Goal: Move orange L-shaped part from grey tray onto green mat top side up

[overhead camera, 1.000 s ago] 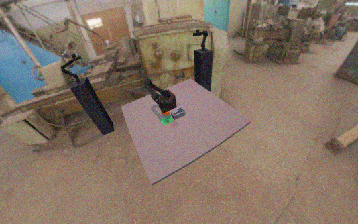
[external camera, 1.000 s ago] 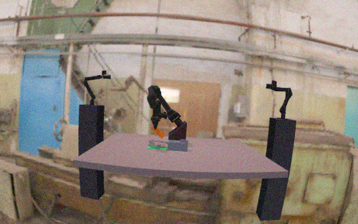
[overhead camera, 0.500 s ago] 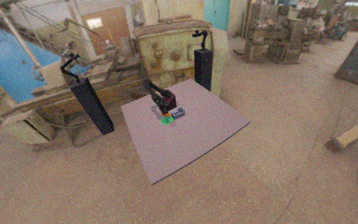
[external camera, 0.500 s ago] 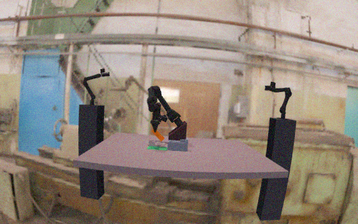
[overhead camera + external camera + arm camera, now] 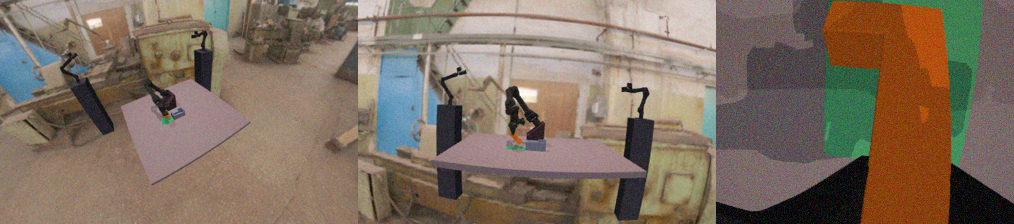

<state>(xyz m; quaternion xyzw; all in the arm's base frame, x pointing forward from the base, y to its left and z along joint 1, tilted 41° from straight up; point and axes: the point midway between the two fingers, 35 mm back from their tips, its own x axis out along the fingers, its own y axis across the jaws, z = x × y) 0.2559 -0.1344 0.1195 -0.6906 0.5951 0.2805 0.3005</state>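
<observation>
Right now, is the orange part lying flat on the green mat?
No. In the exterior view the orange part hangs tilted from the closed gripper, with its lower end above the green mat.

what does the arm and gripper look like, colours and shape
The arm is black, slim jointed links with chunky joints, rising from a dark maroon wedge-shaped base. The gripper is black too, narrowing to two dark fingers that fill the wrist view's bottom corners. No cables or markings can be made out.
</observation>
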